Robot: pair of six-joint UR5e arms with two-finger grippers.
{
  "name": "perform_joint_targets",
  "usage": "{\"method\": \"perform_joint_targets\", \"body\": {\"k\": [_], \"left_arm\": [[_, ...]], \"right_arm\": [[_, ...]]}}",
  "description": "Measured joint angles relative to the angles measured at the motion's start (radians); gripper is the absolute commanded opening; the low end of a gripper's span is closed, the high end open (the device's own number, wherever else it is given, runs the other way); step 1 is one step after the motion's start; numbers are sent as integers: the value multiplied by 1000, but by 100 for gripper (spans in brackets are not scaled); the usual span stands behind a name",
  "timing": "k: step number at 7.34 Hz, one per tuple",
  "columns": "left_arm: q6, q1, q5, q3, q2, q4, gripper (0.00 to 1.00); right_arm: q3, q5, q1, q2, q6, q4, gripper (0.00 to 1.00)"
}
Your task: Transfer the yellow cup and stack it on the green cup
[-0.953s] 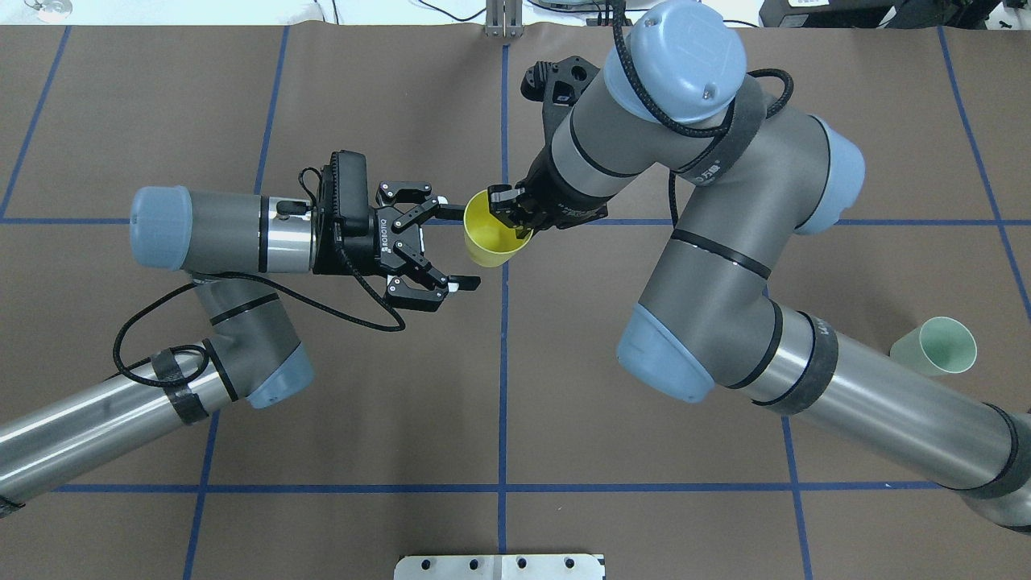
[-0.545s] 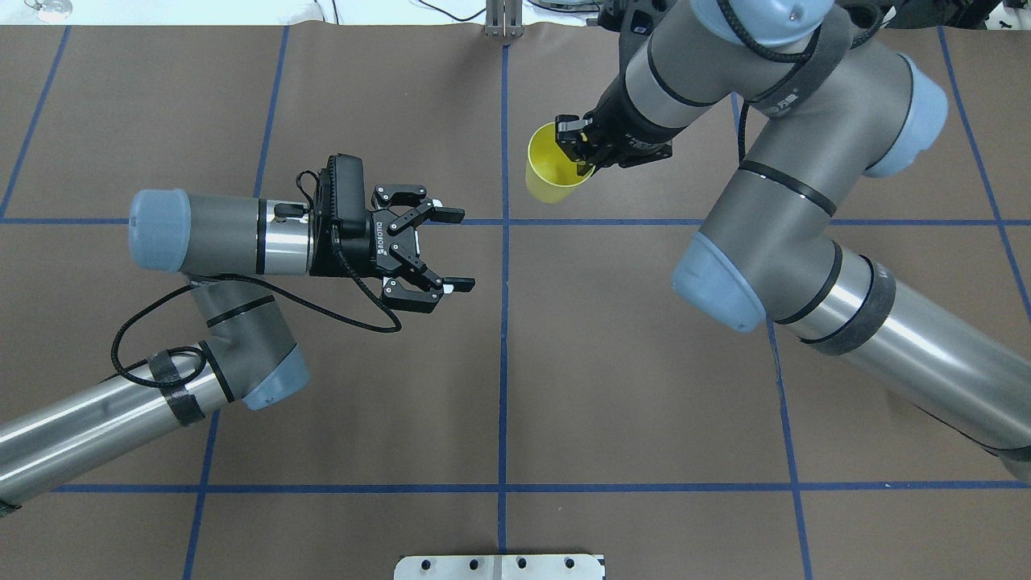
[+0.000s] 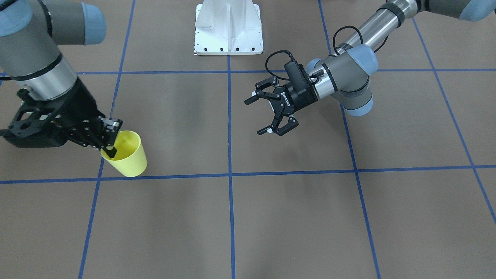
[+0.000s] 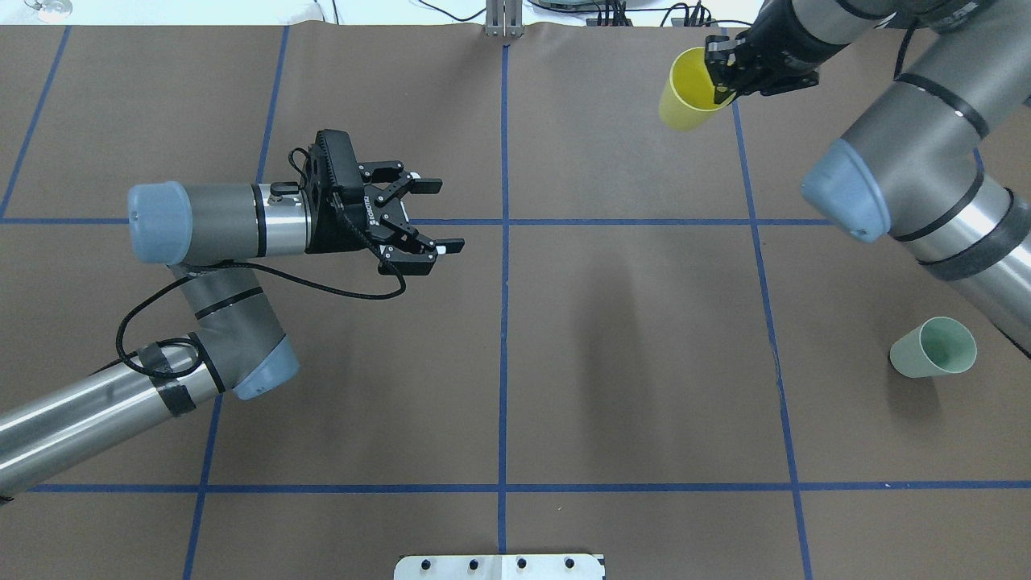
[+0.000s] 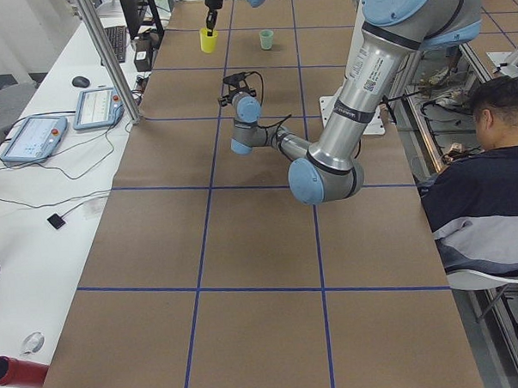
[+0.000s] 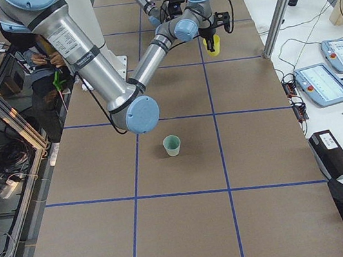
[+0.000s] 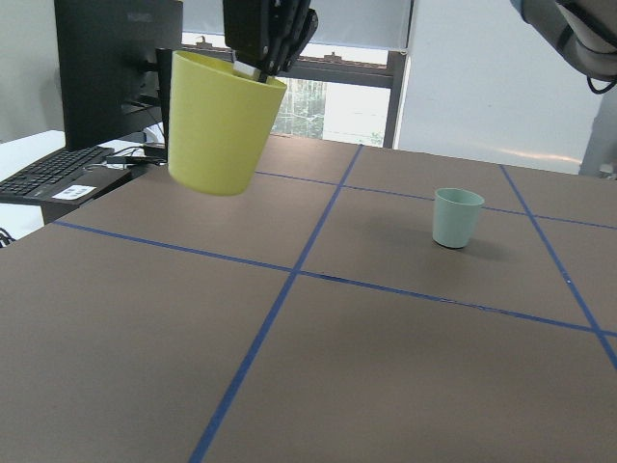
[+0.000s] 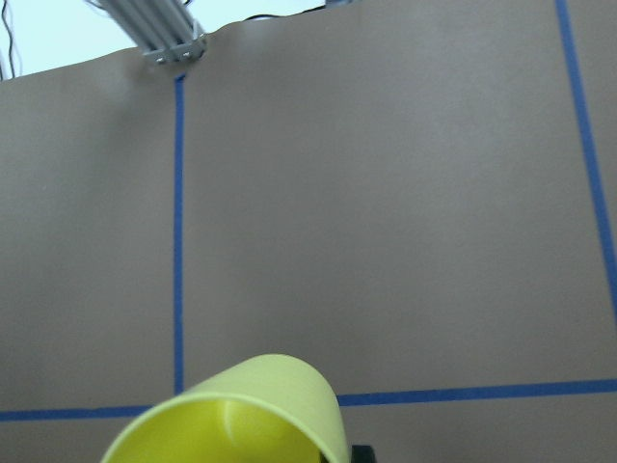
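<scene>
My right gripper [image 4: 719, 79] is shut on the rim of the yellow cup [image 4: 686, 101] and holds it tilted in the air over the far right of the table. It also shows in the front view [image 3: 126, 155], the left wrist view [image 7: 220, 121] and the right wrist view [image 8: 241, 415]. The green cup [image 4: 934, 347] stands upright on the table at the near right, apart from the yellow cup; it also shows in the left wrist view [image 7: 455, 217]. My left gripper [image 4: 439, 213] is open and empty over the table left of centre.
A white mounting plate [image 4: 499, 566] sits at the table's near edge. Blue tape lines [image 4: 504, 322] cross the brown table cover. A metal post [image 4: 502, 18] stands at the far edge. An operator [image 5: 487, 193] sits beside the table.
My right gripper has carried the yellow cup away from the open left gripper, to the far right of the table. The left gripper has rotated slightly and stayed open.
</scene>
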Motion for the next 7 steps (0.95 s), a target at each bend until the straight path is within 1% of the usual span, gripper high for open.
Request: {"method": "perform_joint_targets", "body": {"k": [2, 5, 7], "left_arm": [[-9, -85, 47, -3, 27, 168, 100], [-2, -221, 47, -4, 115, 428, 100], [38, -299, 41, -4, 164, 663, 100]], "right_arm": [[-8, 35, 87, -81, -138, 0, 0], [-11, 85, 177, -173, -306, 0, 0], [-4, 119, 208, -215, -369, 5, 0]]}}
